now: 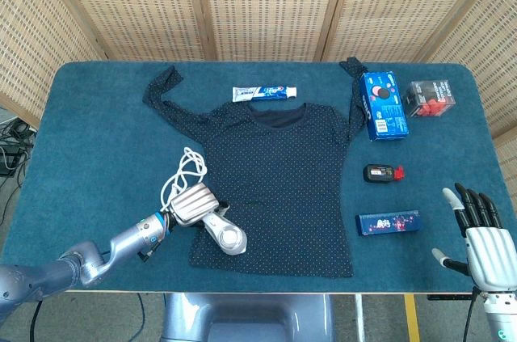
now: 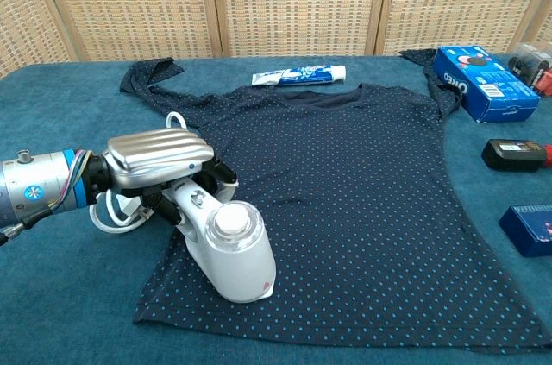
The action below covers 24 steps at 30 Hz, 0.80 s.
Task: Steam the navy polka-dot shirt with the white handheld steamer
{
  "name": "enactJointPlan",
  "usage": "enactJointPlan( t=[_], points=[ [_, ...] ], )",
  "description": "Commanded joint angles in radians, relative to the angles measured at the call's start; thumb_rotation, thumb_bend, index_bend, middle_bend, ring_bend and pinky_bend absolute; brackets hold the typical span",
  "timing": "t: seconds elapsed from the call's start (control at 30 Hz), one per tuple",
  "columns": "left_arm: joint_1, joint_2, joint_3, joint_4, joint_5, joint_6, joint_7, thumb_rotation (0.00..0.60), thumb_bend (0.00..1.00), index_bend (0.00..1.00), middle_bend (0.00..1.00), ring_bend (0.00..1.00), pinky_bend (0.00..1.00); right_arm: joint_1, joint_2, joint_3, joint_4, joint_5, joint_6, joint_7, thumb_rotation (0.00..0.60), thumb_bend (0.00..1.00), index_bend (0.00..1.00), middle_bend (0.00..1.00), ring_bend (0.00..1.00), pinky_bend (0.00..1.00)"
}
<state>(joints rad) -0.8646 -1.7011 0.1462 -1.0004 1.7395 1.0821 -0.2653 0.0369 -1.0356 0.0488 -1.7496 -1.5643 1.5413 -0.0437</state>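
Observation:
The navy polka-dot shirt [image 1: 283,172] [image 2: 345,201] lies flat in the middle of the blue table, sleeves spread toward the back. My left hand [image 1: 190,203] [image 2: 159,156] grips the handle of the white handheld steamer [image 1: 224,234] [image 2: 228,248]. The steamer's head rests low over the shirt's front left hem area. Its white cord [image 1: 184,171] [image 2: 116,214] loops on the table beside the hand. My right hand [image 1: 483,233] is open above the front right table corner, far from the shirt; the chest view does not show it.
A toothpaste tube [image 1: 264,93] [image 2: 298,76] lies behind the collar. A blue cookie box [image 1: 382,105] [image 2: 483,82], a clear box with red items [image 1: 431,98], a black device [image 1: 382,172] [image 2: 513,154] and a small blue box [image 1: 388,222] [image 2: 528,229] sit right of the shirt.

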Motion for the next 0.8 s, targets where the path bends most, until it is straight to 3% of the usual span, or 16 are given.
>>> enactJointPlan(
  t=[0.03, 0.37, 0.8],
  points=[
    [0.004, 0.012, 0.016, -0.034, 0.02, 0.014, -0.006, 0.6, 0.55, 1.0, 0.84, 0.73, 0.79, 0.0, 0.001, 0.0, 0.0, -0.002, 0.001, 0.001, 0.6, 0.0, 0.0, 0.0, 0.0, 0.0],
    [0.024, 0.072, 0.055, -0.14, 0.052, 0.025, 0.03, 0.6, 0.55, 1.0, 0.84, 0.73, 0.79, -0.005, 0.005, -0.004, -0.005, -0.014, 0.01, 0.006, 0.6, 0.0, 0.0, 0.0, 0.0, 0.0],
    [0.08, 0.134, 0.065, -0.148, 0.021, 0.029, 0.071, 0.6, 0.55, 1.0, 0.84, 0.73, 0.79, -0.01, 0.007, -0.012, -0.014, -0.041, 0.025, 0.001, 0.6, 0.0, 0.0, 0.0, 0.0, 0.0]
  ],
)
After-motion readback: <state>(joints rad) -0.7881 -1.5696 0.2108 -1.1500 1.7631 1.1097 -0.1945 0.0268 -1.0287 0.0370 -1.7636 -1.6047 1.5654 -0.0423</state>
